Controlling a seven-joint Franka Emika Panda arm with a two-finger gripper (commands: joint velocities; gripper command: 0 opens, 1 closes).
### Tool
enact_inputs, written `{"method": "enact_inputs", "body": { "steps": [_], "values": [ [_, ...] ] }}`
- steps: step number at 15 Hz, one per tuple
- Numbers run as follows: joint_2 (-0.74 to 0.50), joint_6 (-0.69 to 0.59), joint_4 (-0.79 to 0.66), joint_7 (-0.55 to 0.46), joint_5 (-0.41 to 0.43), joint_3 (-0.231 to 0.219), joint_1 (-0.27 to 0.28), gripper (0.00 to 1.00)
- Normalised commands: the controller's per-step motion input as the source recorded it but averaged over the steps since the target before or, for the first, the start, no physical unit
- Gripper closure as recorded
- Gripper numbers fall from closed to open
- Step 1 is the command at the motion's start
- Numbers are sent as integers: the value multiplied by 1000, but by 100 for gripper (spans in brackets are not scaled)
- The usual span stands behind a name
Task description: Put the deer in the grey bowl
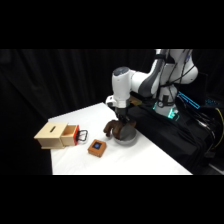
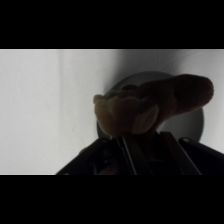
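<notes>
The white arm reaches down from its base, and its hand [image 1: 121, 121] hangs right over the grey bowl [image 1: 125, 138]. The hand is closed on the deer [image 1: 116, 129], a dark brown floppy plush that droops directly below it. From the side, the deer sits at the bowl's rim, part of its body spilling over the edge on the side away from the arm's base. I cannot tell whether it touches the bowl or rests in it.

Looking past the hand [image 2: 144, 142] from the wrist, the deer [image 2: 150, 105] fills the middle of the view. Its tan patch lies nearest the fingers and a dark limb stretches off to one side. The round bowl [image 2: 192, 127] shows behind and beneath it on the white surface [image 2: 45, 110].

Well off from the hand, beyond the deer, lies a small orange-brown block with a dark blue top [image 1: 97, 147]. Farther the same way stands a tan wooden box with an orange-red front [image 1: 57, 135].
</notes>
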Motion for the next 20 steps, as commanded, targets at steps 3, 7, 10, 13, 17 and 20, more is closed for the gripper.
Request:
{"method": "enact_inputs", "body": {
  "steps": [3,7,10,13,17,20],
  "values": [
    [85,28,77,-293,208,49,-25,20],
    [-101,-130,76,-223,129,53,-7,0],
    [-302,-279,55,-54,-6,39,33,0],
    [-446,-369,31,56,-94,49,49,0],
    [-475,-427,71,41,-51,62,31,0],
    [-345,-377,153,-22,40,37,15,0]
  ]
}}
